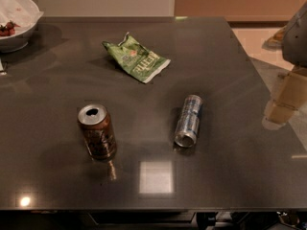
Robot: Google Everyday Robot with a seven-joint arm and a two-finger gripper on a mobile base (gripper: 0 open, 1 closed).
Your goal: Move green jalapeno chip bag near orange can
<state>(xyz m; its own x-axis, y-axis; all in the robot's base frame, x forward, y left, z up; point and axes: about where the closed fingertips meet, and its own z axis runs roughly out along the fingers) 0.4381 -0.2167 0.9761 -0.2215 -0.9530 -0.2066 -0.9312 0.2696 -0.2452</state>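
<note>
End effector (279,110) is at the far right of the view, beige, hanging above the right margin of the tabletop (225,61), below a grey arm housing (296,32). Open or closed: fully open. It is well apart from all three items on the tabletop. Nearest to it is a silver-and-blue can (188,121), lying on its side right of centre, one end toward the camera, long axis running roughly front to back. Next out is the green jalapeno chip bag (135,57), lying flat and crinkled in the back half of the tabletop, slightly left of centre. It is angled diagonally, white edge at its lower-right end, white lettering facing up. Farthest out is the orange can (97,131), upright in the front-left area, silver top with the tab opening visible, dark patterned label. Bag and orange can are well apart: the bag sits behind the can and a bit to its right, bare tabletop between them. The silver-and-blue can is roughly level with the orange can, off to its right, not touching. Back-left corner: white bowl (19,41) with something red (6,28) inside, cut off by the frame. Bright square reflection (156,177) on the tabletop near the front edge.
</note>
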